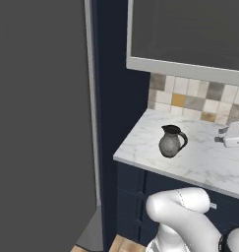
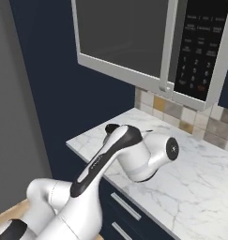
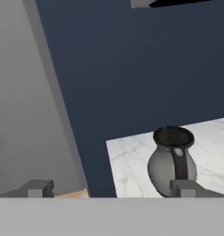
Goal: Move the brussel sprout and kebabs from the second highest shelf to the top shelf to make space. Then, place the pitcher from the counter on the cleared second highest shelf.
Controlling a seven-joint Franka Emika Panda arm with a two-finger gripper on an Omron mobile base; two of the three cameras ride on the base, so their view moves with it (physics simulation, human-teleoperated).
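pitcher [image 1: 172,141]: sitting upright on the counter [image 1: 199,157], pretty close to the counter's left end and near the front edge. Dark grey, metallic look, dark flared rim. In the left base view its curved handle sticks out to the right; in the hand view the handle faces the camera, running down the front of the belly.

counter: white-grey marble top, navy drawer fronts underneath with silver bar handles (you can see the handles best in the right base view). Tiled backsplash runs along the back in grey, cream and a couple of mustard squares.

gripper [image 3: 111,189]: wide open, nothing between the fingers. In the hand view the two finger tips poke up at the bottom, far apart; the right one overlaps the pitcher's lower right side in the picture, the left one sits over the grey panel. Can't tell from this whether the right tip is actually touching the jug or just in front of it.

arm [image 2: 110,159]: in the right base view the white links and a dark joint cover most of the pitcher, only a bit of dark rim peeks out above the elbow.

microwave [image 2: 181,47]: hangs over the counter, grey-framed door, black keypad on the right.

grey panel [image 1: 42,123]: tall flat grey surface left of the navy wall, closed-looking (no shelves visible from here).

white object [image 1: 234,135]: the robot's own hand, over the counter at the right edge of the left base view, cut off.
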